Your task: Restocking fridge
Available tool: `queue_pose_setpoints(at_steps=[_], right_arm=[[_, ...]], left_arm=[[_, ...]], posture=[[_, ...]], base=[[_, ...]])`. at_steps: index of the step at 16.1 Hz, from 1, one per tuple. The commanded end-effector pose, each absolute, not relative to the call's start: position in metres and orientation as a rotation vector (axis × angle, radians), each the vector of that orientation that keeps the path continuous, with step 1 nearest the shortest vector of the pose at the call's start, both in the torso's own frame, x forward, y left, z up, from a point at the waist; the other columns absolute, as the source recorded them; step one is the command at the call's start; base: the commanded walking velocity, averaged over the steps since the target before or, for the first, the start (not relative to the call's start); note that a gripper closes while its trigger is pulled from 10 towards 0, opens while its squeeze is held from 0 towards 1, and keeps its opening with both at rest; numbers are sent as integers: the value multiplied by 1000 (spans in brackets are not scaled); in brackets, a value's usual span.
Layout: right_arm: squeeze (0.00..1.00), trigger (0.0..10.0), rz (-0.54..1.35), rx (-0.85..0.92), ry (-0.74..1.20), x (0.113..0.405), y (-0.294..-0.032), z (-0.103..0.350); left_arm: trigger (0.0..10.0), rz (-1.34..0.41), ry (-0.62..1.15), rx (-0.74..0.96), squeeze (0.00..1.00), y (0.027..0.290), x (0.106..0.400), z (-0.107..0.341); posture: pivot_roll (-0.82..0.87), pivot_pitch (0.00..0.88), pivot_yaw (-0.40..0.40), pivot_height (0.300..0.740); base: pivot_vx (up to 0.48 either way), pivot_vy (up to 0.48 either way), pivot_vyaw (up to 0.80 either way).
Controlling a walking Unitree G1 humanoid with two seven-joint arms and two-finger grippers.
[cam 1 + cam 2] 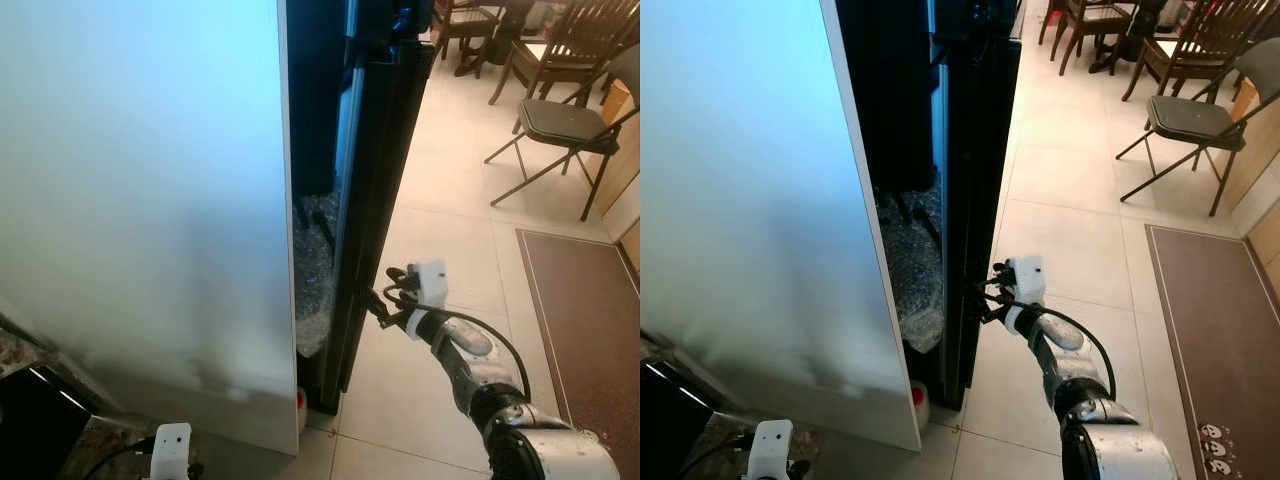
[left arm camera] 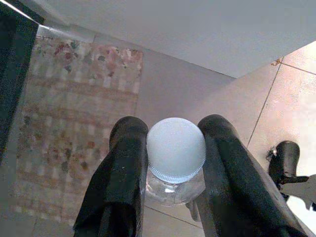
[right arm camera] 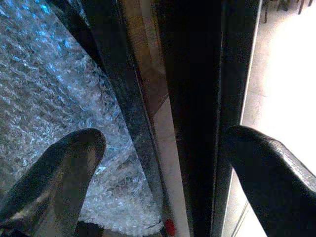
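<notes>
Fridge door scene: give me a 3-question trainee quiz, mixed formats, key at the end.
1. True or false: the left tool is shut on a bottle with a pale cap.
2. Multiple choice: the right tool is at
A) the seat of the folding chair
B) the edge of the dark fridge door
C) the brown rug
3. Fill in: the clear crinkled material in the gap beside the door is ____.

Key: 1 true; 2 B, with its fingers spread either side of the door edge; 3 bubble wrap.
</notes>
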State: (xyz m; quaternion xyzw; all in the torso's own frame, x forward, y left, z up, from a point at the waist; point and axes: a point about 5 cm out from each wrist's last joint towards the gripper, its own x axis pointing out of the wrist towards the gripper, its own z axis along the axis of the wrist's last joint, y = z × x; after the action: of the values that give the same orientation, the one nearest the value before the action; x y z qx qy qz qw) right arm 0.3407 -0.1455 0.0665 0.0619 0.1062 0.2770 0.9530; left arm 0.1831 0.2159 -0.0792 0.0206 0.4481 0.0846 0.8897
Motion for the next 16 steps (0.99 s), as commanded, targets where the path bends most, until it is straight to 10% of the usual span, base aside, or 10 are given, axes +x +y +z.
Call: queue_pose_setpoints(at_steps=[1, 16], right_arm=[[0, 10000, 563, 117, 215, 345, -145, 72], [0, 10000, 327, 36, 187, 359, -167, 85]], left_arm=[[10000, 185, 938, 30, 0, 215, 182, -80], [10000, 183, 941, 33, 0, 214, 183, -80]], posture=[[35, 0, -41, 740], [38, 0, -44, 740]], base=[[0, 0, 0], [0, 0, 0]])
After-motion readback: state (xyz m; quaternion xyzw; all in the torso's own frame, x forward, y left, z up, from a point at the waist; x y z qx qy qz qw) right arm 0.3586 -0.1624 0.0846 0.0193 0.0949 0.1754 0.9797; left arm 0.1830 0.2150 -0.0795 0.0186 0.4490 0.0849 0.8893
